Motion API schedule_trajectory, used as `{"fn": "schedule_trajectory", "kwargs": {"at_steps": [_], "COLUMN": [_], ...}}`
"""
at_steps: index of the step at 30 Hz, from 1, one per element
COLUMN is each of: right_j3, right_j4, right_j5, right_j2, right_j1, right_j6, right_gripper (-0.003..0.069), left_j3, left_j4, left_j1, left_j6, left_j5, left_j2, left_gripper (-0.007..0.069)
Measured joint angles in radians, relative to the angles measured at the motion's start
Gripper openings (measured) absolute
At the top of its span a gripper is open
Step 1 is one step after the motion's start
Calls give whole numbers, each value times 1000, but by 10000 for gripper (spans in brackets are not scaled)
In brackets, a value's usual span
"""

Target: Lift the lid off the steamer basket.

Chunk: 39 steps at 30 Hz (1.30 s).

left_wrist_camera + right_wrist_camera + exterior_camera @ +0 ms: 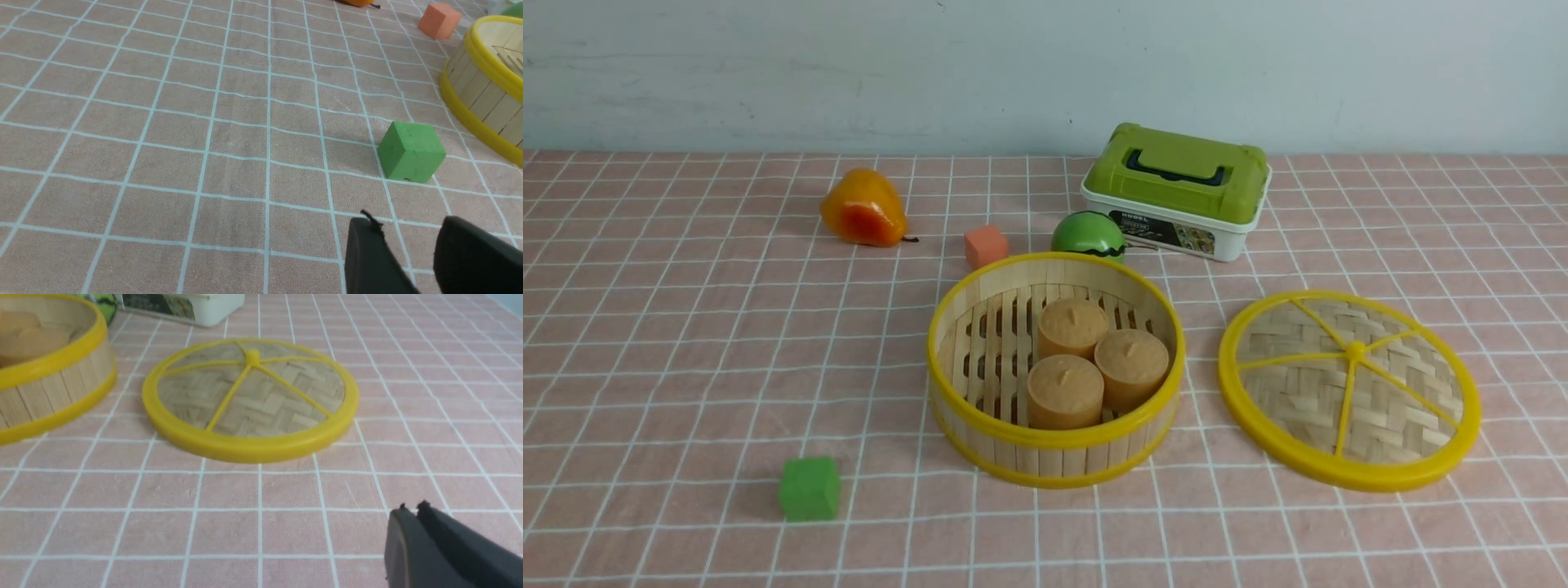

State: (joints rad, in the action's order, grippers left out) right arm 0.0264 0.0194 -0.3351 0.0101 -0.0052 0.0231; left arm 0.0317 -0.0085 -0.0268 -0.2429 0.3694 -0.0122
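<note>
The lid point(1348, 389) is lying flat on the checked pink cloth point(686, 367), off the steamer basket point(1055, 371) and just beside it on the robot's right, a narrow strip of cloth showing between their yellow rims. The basket is standing open, holding three tan cylinders point(1088, 363) bunched together on its slatted floor.

Neither arm is showing in the front view. The left gripper point(408, 255) is hovering low over bare cloth near the green cube point(410, 151), fingers standing apart — nothing between them. The right gripper point(412, 512) is sitting short of the lid's near rim, fingertips pressed together on nothing — clear of the lid.

Behind the basket: a white box with green lid point(1176, 192), a green ball point(1088, 235), an orange cube point(986, 246) and an orange pear point(863, 209).
</note>
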Motion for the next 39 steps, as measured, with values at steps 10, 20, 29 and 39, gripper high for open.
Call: {"fn": "schedule_trajectory", "kwargs": {"at_steps": [10,20,29,39], "right_j3": [-7,-8,-9,-9], "right_j4": [-13,-19,-19,-19], "right_j5": [-44,-49,-51,-51], "right_j2": [0,0,0,0], "right_j1": [16,16,16,16], "right_j6": [91,95,96,96], "right_gripper": [18,29,37,45], "left_j3": [0,0,0,0], "left_j4": [0,0,0,0], "left_j1": [0,0,0,0], "left_j6": [0,0,0,0], "left_j5": [0,0,0,0], "left_j2": [0,0,0,0], "left_gripper": [239,239,239,239]}}
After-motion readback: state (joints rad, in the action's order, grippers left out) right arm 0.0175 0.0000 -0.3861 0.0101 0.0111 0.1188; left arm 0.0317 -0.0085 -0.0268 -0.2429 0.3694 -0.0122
